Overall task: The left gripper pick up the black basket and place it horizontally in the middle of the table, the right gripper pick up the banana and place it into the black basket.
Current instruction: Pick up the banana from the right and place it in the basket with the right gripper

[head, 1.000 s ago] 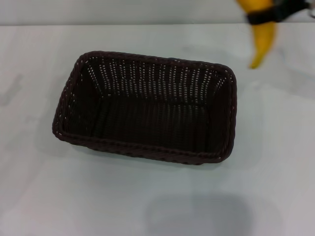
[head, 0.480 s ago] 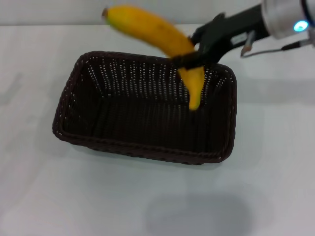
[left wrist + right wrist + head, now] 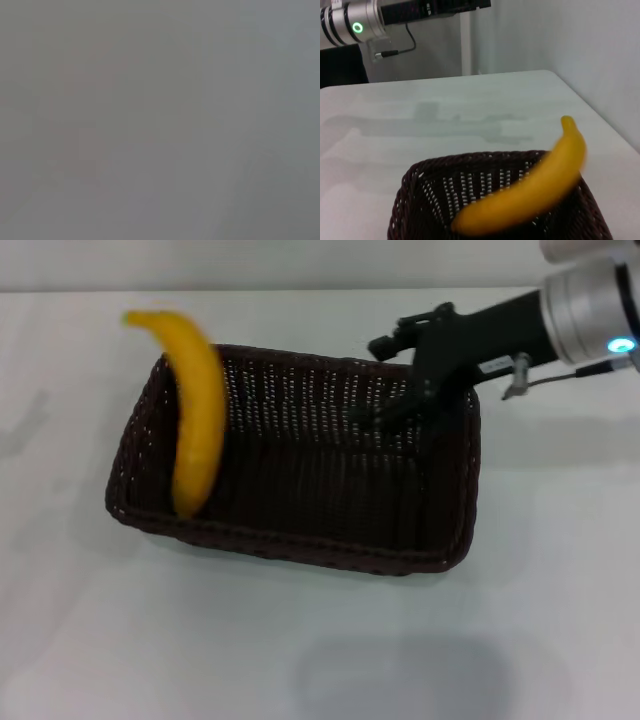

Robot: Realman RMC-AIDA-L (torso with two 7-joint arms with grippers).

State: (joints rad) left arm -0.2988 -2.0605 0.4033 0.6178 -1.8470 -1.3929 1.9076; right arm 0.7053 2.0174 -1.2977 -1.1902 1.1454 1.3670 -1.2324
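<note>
The white table (image 3: 300, 640) lies bare in the foreground, with a faint grey shadow (image 3: 400, 675) on it near the front edge. Behind that, the black woven basket (image 3: 300, 480) sits flat on the middle of the tabletop, its long side running across my view. The banana (image 3: 195, 410) is at the basket's left end, blurred and tilted steeply. Its lower end is down inside, close to the front-left wall, and its greenish tip rises above the far-left rim. I cannot tell whether it is touching the basket's floor.

My right gripper (image 3: 395, 380) hangs over the far right corner of the basket, well apart from the fruit. Its black fingers are spread wide and hold nothing, and the lower finger dips in front of the far wall, covering a patch of weave. A thin cable (image 3: 590, 368) loops under the silver-grey wrist, where a blue light (image 3: 622, 345) glows.

From the right wrist camera, the banana (image 3: 530, 192) stretches across the basket (image 3: 420, 200). Beyond it is open tabletop (image 3: 445, 110), then my left gripper (image 3: 420, 9) parked off the far side beside a white post (image 3: 466, 40). The left wrist camera shows only flat grey.
</note>
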